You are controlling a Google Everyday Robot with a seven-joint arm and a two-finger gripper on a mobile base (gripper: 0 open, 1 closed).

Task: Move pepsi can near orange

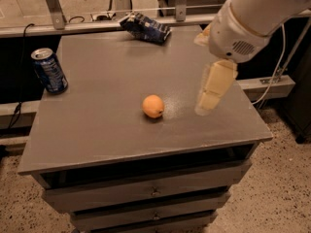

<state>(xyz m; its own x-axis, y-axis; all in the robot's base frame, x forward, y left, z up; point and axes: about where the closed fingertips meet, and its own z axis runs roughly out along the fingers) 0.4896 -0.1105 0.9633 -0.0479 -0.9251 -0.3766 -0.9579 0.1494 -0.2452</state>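
Blue, silver-topped can (50, 71) stands upright at the left edge of the matte grey table (121, 62), well apart from the smooth, round orange (153, 106) mid-table. No grab yet, so the whole carry is left. Cream gripper (206, 103) hangs right of the orange, holding nothing; it's wide open.

I can read no word, brand or number anywhere. The small blue cylindrical drink can (50, 71) at the left edge of the grey table (107, 130) carries white markings too unclear to make out. The same goes for the crumpled blue-and-white snack bag (146, 27) at the far edge. My pale gripper (206, 103) hangs over the table's right side and shows no lettering.
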